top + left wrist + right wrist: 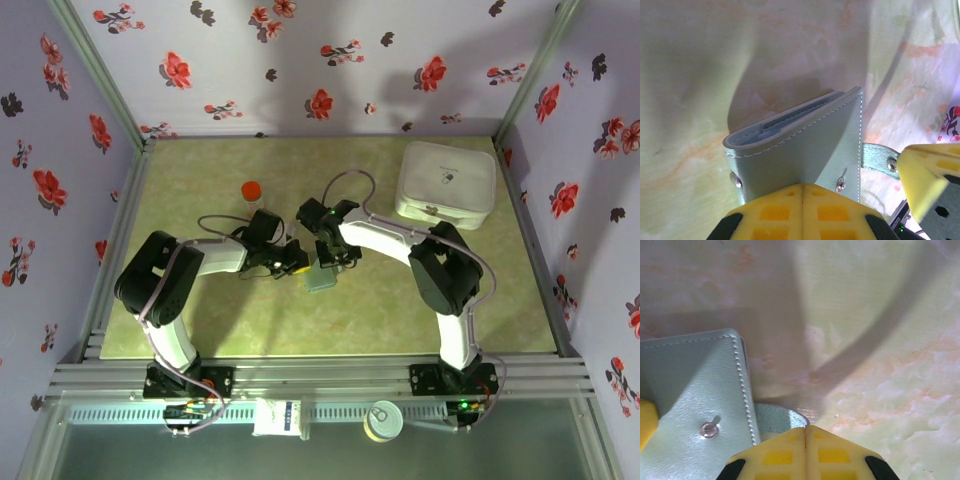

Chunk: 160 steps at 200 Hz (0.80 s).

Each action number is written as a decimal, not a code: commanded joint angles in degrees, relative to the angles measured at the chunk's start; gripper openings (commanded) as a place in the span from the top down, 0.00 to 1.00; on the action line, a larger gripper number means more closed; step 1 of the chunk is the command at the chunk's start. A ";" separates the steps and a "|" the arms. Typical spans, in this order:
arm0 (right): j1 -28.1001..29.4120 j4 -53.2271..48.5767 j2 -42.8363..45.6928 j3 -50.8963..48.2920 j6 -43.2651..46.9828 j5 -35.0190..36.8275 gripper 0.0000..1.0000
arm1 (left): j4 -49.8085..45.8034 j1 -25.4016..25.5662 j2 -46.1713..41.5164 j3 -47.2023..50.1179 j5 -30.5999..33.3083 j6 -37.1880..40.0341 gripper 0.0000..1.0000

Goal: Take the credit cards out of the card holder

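Note:
The card holder [322,277] lies mid-table, pale grey-green with white stitching and folded shut. In the left wrist view the card holder [805,140] stands just above my left gripper [803,186], whose yellow fingers are shut on the edge of its cover. Its strap [875,156] with a metal snap runs off to the right. In the right wrist view my right gripper [806,428] is shut on the rounded end of that strap [775,416], with the card holder [690,390] at the left. The credit cards are hidden inside. Both grippers, left [292,262] and right [335,260], meet at the holder.
A big white rounded box [447,180] sits at the back right. A small orange-capped bottle [251,190] stands behind the left arm. Flowered walls close in the table on three sides. A white packet [280,418] and a tin [385,420] lie below the front rail.

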<state>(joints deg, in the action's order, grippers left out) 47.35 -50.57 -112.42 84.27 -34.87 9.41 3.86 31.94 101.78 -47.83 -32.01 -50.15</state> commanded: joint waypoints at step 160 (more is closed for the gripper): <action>-2.88 9.32 1.63 -7.53 -1.21 -10.99 0.79 | -10.80 3.41 -1.14 -5.03 4.27 -0.93 0.85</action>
<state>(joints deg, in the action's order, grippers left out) 44.95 -43.48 -111.96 77.80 -35.09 0.32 -3.36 34.52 101.75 -52.16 -28.47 -50.02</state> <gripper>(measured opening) 0.219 0.146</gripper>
